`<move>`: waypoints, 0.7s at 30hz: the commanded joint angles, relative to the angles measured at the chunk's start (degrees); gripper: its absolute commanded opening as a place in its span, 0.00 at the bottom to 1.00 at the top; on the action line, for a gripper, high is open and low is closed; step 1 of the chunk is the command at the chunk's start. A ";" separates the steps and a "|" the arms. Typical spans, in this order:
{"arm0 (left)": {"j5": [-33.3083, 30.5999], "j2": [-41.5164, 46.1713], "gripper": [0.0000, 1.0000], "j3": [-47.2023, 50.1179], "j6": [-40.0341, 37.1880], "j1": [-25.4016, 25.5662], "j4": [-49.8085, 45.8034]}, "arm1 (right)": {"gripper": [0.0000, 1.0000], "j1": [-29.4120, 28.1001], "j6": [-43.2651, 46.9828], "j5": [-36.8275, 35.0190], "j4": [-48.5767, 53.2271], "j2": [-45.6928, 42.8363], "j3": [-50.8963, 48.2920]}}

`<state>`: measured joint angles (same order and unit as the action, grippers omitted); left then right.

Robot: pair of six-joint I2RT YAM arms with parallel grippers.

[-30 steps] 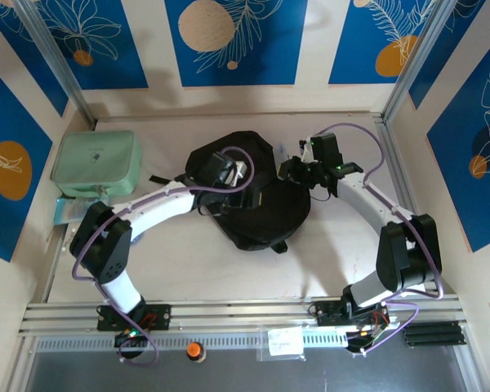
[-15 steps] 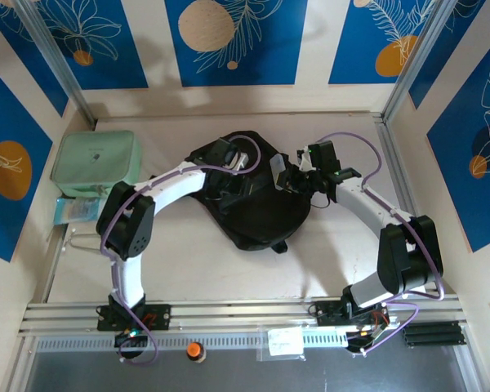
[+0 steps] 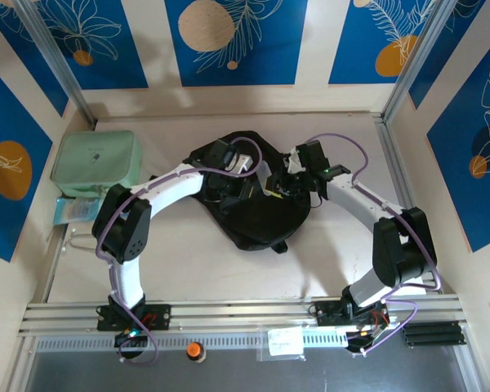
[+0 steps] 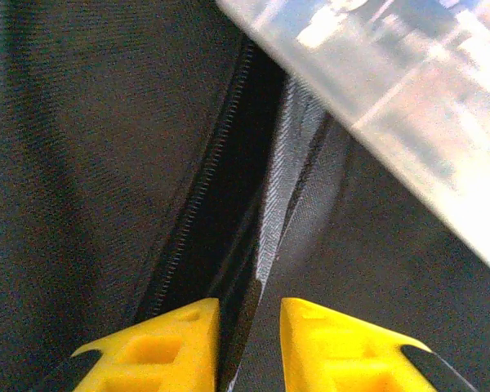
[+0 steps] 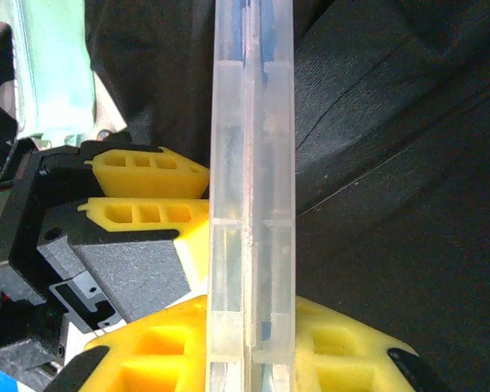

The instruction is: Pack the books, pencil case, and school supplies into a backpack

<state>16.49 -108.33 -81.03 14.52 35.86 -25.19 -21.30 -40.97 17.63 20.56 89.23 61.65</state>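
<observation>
Right wrist: right gripper [image 5: 250,339] clamped on clear case [image 5: 251,147]. Case edge-on, thin side leading, likely so it slips through narrow slot. Left fingers [image 5: 143,175] just beside case: tight clearance, collision risk.
Left wrist: left gripper [image 4: 249,339] looks pinched on backpack [image 4: 73,163] at zipper edge [image 4: 269,212], apparently to hold mouth apart. Case just beyond, over far end of slot. Slack fabric may sag across opening.
Top view: backpack mid-table, both arms over it. Green pouch [image 3: 94,162] far left, well apart, no obstruction.
</observation>
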 commanded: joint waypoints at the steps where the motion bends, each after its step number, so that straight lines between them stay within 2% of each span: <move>1: 2.53 2.98 0.24 1.44 -2.51 1.40 1.79 | 0.08 -0.67 -1.27 3.40 1.77 1.00 2.07; 9: 2.84 4.51 0.25 3.54 -4.90 1.71 3.04 | 0.08 -0.94 -4.20 5.77 1.91 2.67 3.30; 12: 2.85 5.02 0.25 4.93 -5.46 1.76 4.23 | 0.07 -0.30 -5.90 6.31 4.81 4.19 3.35; 17: 4.89 4.80 0.25 7.49 -6.22 1.93 7.04 | 0.07 0.73 -9.91 9.89 4.24 2.57 -1.98; 21: 1.64 4.36 0.26 8.03 -5.35 1.93 6.74 | 0.06 0.40 -11.85 10.51 3.70 0.66 -6.08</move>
<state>18.17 -105.06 -73.60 9.93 37.06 -19.07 -20.93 -49.58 25.85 21.28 91.83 58.52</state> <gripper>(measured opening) 0.255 0.187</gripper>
